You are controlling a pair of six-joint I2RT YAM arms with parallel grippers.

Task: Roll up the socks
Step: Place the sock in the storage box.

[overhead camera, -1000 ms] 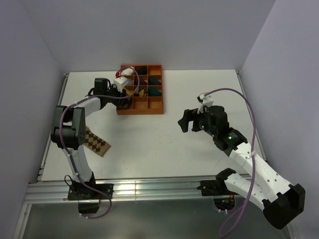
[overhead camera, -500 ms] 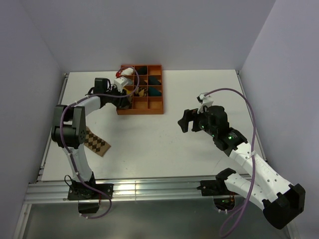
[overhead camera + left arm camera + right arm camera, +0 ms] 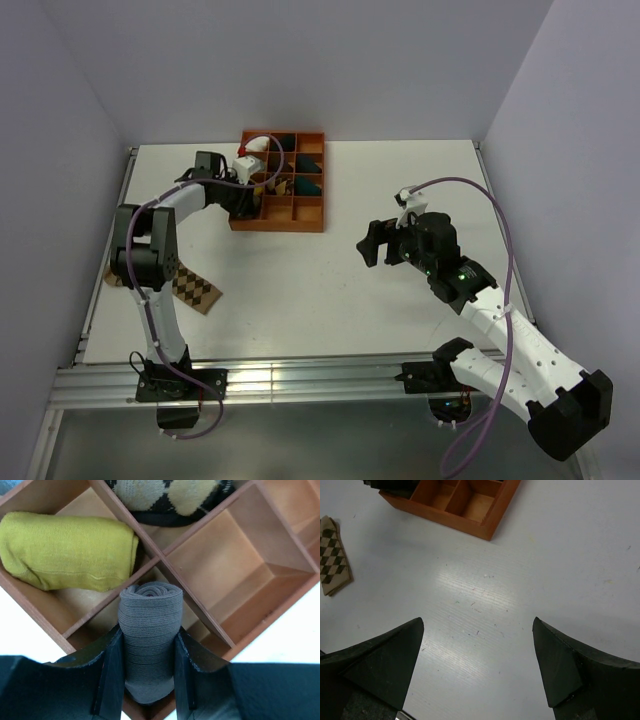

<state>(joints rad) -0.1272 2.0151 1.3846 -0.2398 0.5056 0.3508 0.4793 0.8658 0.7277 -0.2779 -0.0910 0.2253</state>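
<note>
Left wrist view puts the rolled grey-brown sock (image 3: 150,645) right between your left gripper (image 3: 147,630) fingers. The jaws are clamped on its two sides, about half closed. The roll's long axis runs along the fingers, away from the camera, and its spiral end points up out of the orange tray (image 3: 290,226). It sits at the tray's corner cell, next to the cell with the yellow bundle (image 3: 70,552). You cannot tell whether the roll touches the cell floor. Dividers stand close on both sides of the roll, and the tray's outer wall is just below the fingers.

From the top external camera, the argyle sock (image 3: 198,290) lies flat on the table (image 3: 400,170) near its left edge. It is well apart from both grippers and partly hidden under the left arm's elbow. Its long axis runs diagonally, from the far left toward the near right, and the end you can see points toward the near edge.

Your right gripper (image 3: 477,622) hangs above the table with its jaws spread wide and nothing between them. Bare white table lies under it and reaches to the tray's near corner. The right wall is close behind that arm.
</note>
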